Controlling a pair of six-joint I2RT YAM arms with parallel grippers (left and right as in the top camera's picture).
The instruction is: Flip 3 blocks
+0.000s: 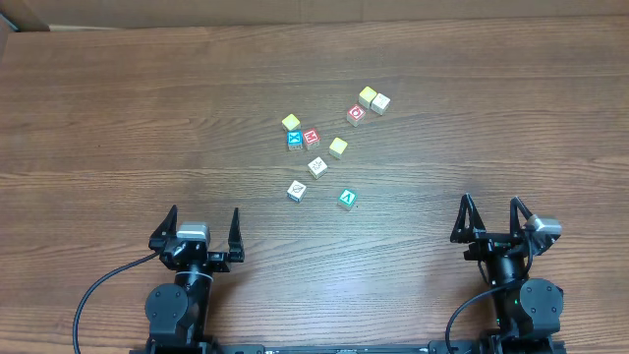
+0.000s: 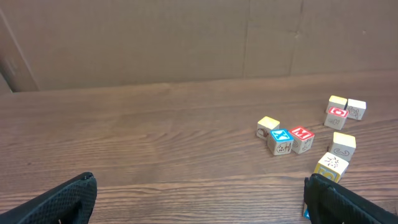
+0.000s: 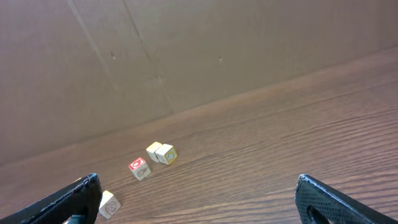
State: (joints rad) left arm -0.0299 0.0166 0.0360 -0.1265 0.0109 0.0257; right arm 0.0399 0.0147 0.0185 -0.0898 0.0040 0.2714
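**Overhead view.** Nearest the lens, the left gripper (image 1: 203,216) and right gripper (image 1: 488,206) sit at the table's near edge. Both have their jaws spread wide and hold nothing. The three task blocks lie mid-table between the arms, well apart from both. They are the teal block (image 1: 346,199), the lower white block (image 1: 297,190) to its left, and the upper white block (image 1: 316,166) just beyond. Farther off, a blue block (image 1: 294,140) and a red block (image 1: 312,136) sit side by side, with yellow-topped cubes (image 1: 338,147) nearby. Judged stage: no flip is under way. The next move calls for one arm to reach forward, straddle a single cube without nudging its neighbours, and close on it.

**Left wrist view.** Two dark fingers (image 2: 65,202) fill the bottom corners, parted, with nothing between them. The upper white block shows beside the right-hand finger. Of the other two task blocks, only a blue edge of one can be made out.

**Right wrist view.** The fingers (image 3: 348,199) are parted here too, and only distant non-task cubes appear. The table (image 1: 118,118) is flat, brown and wood-grained. A cardboard wall (image 3: 186,50) closes off the far side.
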